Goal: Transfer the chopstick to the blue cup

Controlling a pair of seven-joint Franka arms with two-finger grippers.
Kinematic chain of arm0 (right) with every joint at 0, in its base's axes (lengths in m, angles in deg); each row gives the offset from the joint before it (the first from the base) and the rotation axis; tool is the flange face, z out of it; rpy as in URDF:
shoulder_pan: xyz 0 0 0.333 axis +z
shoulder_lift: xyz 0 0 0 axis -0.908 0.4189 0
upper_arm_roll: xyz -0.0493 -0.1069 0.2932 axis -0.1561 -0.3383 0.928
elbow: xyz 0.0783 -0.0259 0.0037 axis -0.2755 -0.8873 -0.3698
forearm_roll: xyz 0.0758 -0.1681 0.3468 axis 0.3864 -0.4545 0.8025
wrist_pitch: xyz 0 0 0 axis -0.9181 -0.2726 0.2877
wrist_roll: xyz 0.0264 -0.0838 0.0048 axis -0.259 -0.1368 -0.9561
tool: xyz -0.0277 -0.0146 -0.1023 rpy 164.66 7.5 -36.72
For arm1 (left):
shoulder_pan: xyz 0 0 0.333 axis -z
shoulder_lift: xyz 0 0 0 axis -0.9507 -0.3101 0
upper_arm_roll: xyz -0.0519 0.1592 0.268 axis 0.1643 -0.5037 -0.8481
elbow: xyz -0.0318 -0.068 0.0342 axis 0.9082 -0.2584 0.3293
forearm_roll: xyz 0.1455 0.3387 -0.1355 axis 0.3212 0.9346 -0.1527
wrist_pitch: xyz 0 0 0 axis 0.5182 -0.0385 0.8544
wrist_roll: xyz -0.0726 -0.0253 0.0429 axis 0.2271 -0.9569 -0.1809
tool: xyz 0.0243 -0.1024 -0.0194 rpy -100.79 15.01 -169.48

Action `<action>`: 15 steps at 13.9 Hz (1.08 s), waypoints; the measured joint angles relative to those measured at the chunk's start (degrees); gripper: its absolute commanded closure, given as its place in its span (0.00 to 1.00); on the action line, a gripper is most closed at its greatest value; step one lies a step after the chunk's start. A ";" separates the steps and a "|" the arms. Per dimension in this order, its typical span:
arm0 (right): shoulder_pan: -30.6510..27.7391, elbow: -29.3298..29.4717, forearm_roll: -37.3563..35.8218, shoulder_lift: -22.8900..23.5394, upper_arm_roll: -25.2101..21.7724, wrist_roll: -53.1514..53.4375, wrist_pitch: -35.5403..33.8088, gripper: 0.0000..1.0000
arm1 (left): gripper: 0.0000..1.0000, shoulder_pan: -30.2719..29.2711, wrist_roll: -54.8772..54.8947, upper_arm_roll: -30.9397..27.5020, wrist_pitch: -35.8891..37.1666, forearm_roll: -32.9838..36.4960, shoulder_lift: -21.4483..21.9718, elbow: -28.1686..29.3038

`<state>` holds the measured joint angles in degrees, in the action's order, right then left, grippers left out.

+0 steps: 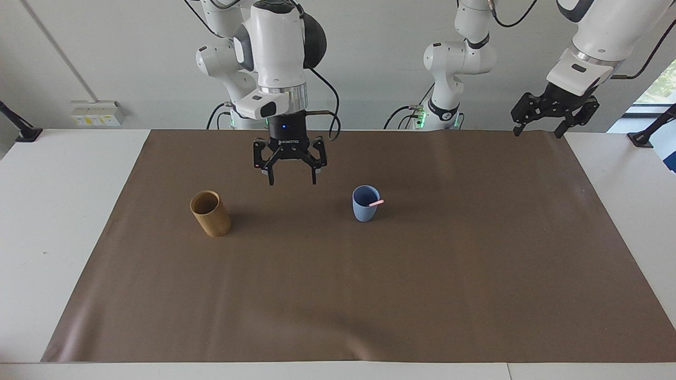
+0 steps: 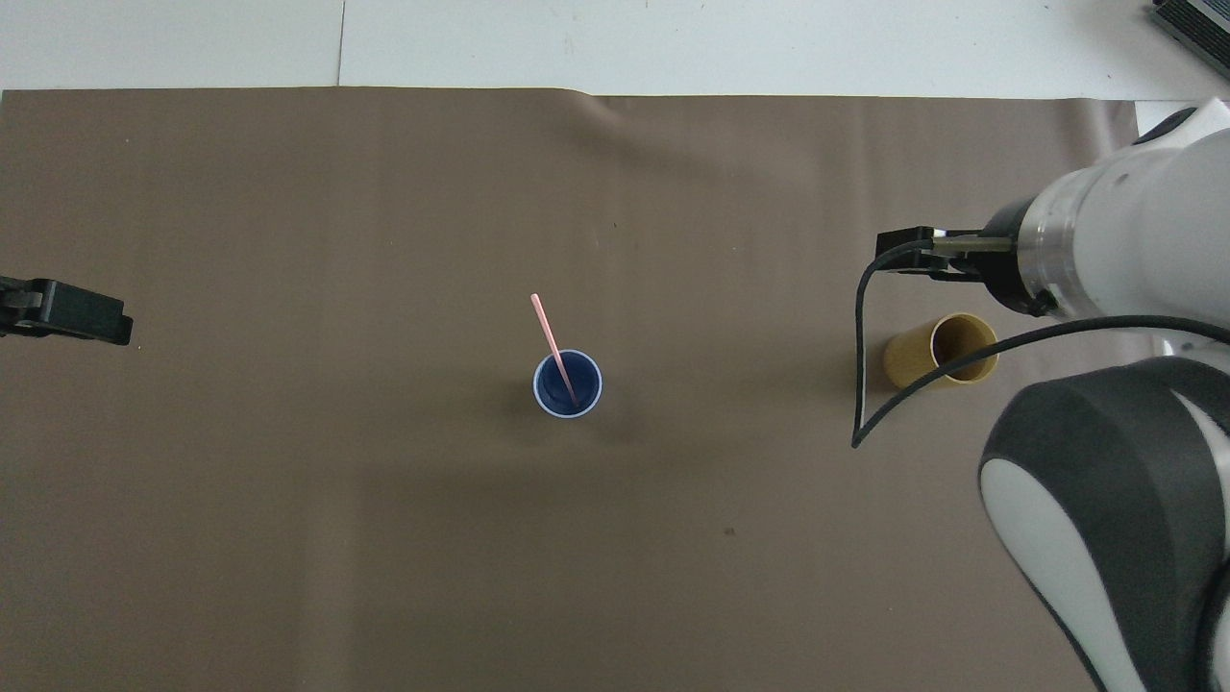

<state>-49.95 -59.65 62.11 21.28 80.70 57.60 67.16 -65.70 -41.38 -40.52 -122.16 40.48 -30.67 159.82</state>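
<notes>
1. The chopstick (image 1: 376, 202) stands tilted inside the blue cup (image 1: 365, 210), its upper end leaning over the rim toward the left arm's end of the table.
2. The right gripper (image 1: 292, 179) hangs empty with fingers apart, over the brown mat (image 1: 338, 295) between the blue cup and the tan cup (image 1: 210, 213), well apart from the chopstick.
3. The left gripper (image 1: 537, 128) waits with fingers apart, raised over the mat's edge.

I see a tan bamboo cup (image 1: 210, 213) upright on the brown mat (image 1: 338, 295), toward the right arm's end of the white bench (image 1: 58, 211).
</notes>
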 measured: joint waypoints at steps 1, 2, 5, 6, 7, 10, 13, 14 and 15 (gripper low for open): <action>-1.29 0.01 0.11 -0.46 -0.01 -1.07 -1.26 0.00 | 0.00 0.00 0.00 -0.01 0.10 0.00 0.06 -0.01; -2.70 0.01 0.26 -0.84 -0.01 -2.23 -2.60 0.00 | 0.00 0.00 0.00 -0.01 0.12 0.00 0.15 -0.02; -6.42 0.06 0.48 -1.92 -0.04 -5.44 -7.96 0.00 | 0.00 0.00 0.01 0.00 0.67 0.00 0.29 -0.03; -7.39 0.07 0.80 -2.21 -0.07 -5.75 -9.85 0.00 | 0.00 0.00 0.01 0.00 1.05 0.00 0.30 -0.04; -8.34 0.05 1.89 -2.48 -0.12 -5.87 -11.34 0.00 | 0.00 0.00 0.03 0.00 1.23 0.00 0.35 -0.06; -10.78 -0.62 4.79 -3.99 -0.65 -6.20 -13.43 0.00 | 0.00 0.00 0.52 0.01 1.48 0.00 0.63 -0.06; -11.03 -0.77 4.68 -4.32 -0.67 -8.88 -13.78 0.00 | 0.00 0.00 0.86 0.00 1.52 0.00 0.78 -0.06; -11.04 -0.59 4.25 -4.32 -0.68 -9.48 -13.78 0.00 | 0.00 0.00 0.86 0.00 1.55 0.00 0.82 -0.06; -11.06 -0.33 3.52 -4.32 -0.68 -10.07 -13.79 0.00 | 0.00 0.00 0.86 0.00 1.56 0.00 0.84 -0.06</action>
<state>-61.01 -59.97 65.63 16.95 80.03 47.53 53.37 -65.70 -40.52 -40.52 -120.59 40.48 -29.83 159.76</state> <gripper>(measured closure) 0.000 0.000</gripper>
